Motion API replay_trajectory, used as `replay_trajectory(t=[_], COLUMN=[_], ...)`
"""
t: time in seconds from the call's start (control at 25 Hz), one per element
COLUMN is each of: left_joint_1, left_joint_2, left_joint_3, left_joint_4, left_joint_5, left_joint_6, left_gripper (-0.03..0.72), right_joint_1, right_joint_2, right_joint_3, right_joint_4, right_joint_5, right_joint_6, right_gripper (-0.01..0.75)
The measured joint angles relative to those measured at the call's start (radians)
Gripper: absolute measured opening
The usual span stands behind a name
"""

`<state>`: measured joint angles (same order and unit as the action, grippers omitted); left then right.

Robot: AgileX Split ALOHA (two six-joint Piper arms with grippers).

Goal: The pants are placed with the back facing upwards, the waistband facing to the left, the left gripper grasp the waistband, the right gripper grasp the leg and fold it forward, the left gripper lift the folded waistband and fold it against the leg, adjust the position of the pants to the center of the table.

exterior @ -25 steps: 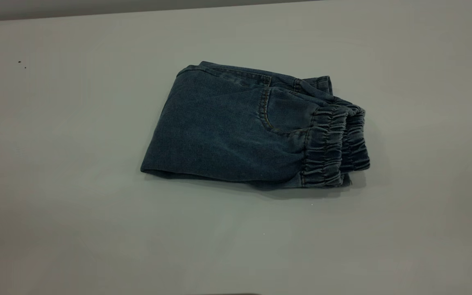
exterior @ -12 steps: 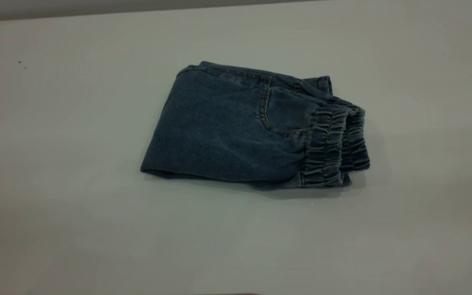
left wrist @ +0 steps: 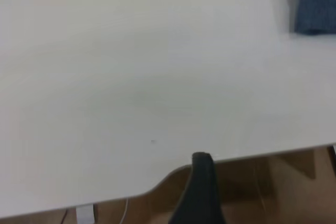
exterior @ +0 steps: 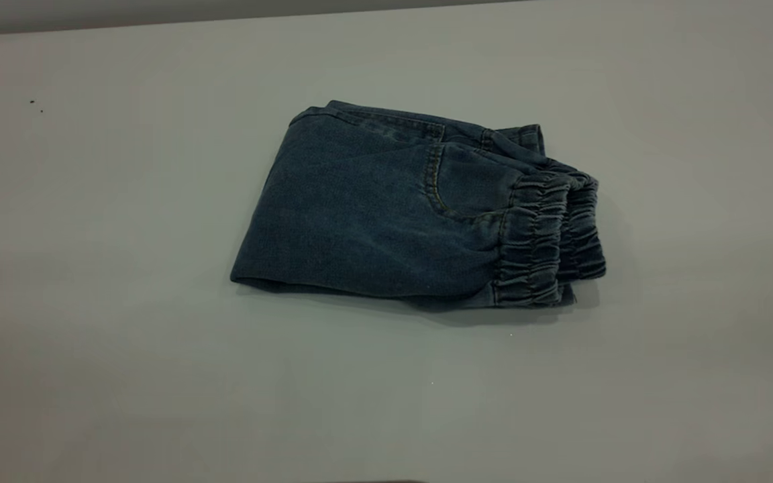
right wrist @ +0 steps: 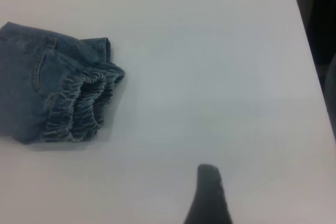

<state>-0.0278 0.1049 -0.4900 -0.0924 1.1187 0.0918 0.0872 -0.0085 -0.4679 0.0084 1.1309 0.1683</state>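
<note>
Pants (exterior: 406,215) folded, flat mid-table (exterior: 125,335), waistband (exterior: 547,238) at 3 o'clock. Left gripper (left wrist: 202,190) and right gripper (right wrist: 209,195) well clear; can't tell their state.

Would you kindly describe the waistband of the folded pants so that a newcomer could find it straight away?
Start from the large white table; near its middle lies a folded bundle of blue denim pants. Follow the bundle to its right end in the exterior view: there sits the gathered elastic denim waistband, stacked in two layers. Its tight ruched ridges set it apart from the smooth flat denim beside it.
</note>
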Motion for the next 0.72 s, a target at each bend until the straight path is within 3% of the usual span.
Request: replay_trajectory(t=[0.44, 0.72], left_joint_1=[0.059, 0.060], left_joint_2=[-0.123, -0.123], left_joint_3=[0.000, 0.000], left_joint_4=[0.002, 0.003], left_joint_5=[0.005, 0.008], left_joint_6=[0.000, 0.000], left_gripper=[0.575, 0.575], right_joint_1=[0.000, 0.000], right_joint_2=[-0.002, -0.002], right_joint_3=[0.000, 0.000], right_joint_4=[0.000, 0.000], right_joint_5=[0.000, 0.000], right_joint_6=[0.000, 0.000], right_gripper=[0.470, 0.470])
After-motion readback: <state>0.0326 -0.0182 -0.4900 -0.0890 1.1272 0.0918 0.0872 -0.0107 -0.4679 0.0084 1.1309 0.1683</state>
